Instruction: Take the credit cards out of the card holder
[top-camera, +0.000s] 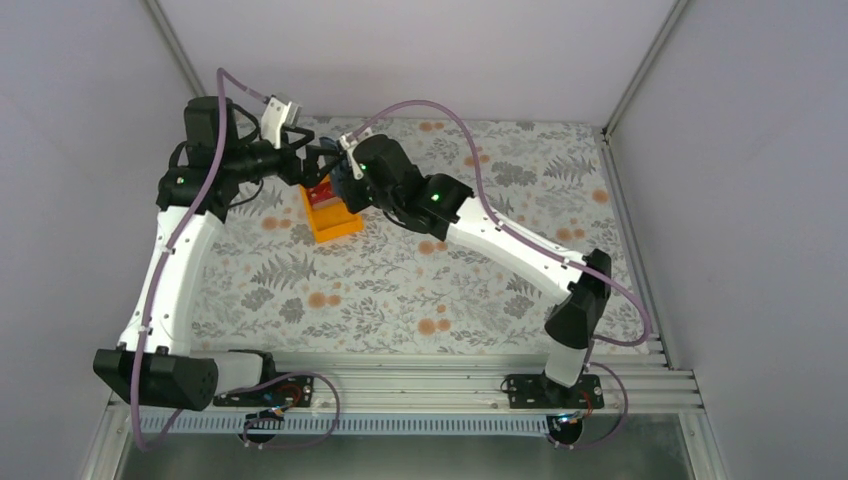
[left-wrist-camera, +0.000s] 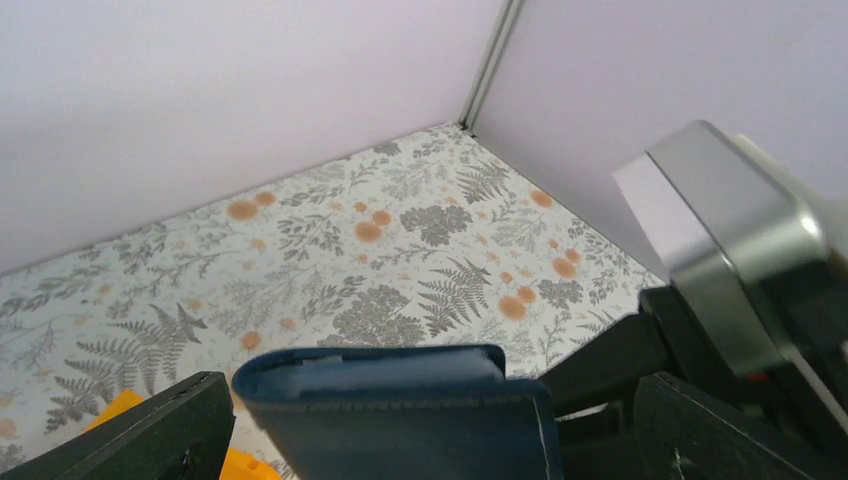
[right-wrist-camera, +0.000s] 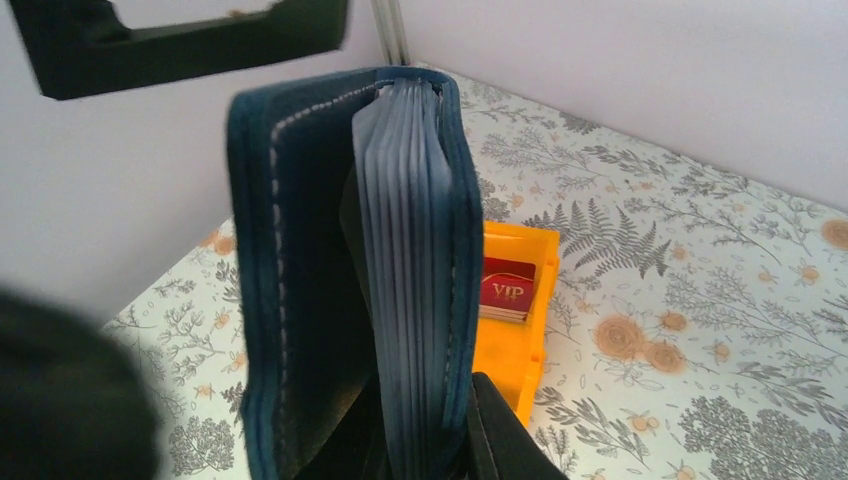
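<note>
Card holder (right-wrist-camera: 300, 250) upright in clamped right end effector (right-wrist-camera: 420, 450), base hidden; left end effector (left-wrist-camera: 420, 430) wide apart.

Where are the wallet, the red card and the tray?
blue wallet (right-wrist-camera: 300, 250), right wrist view, leather cover
red VIP card (right-wrist-camera: 507, 290), right wrist view, printed face
orange tray (right-wrist-camera: 532, 350), right wrist view, bare side

The card holder (right-wrist-camera: 300, 300) hides part of a credit card (right-wrist-camera: 508, 290) (its own lower end runs off-frame).

Both arms reach toward the far left, wrists nearly meeting. The left gripper (top-camera: 312, 160) has its fingers wide apart. The right gripper (top-camera: 338, 172) clamps the card holder (right-wrist-camera: 330, 270).
</note>
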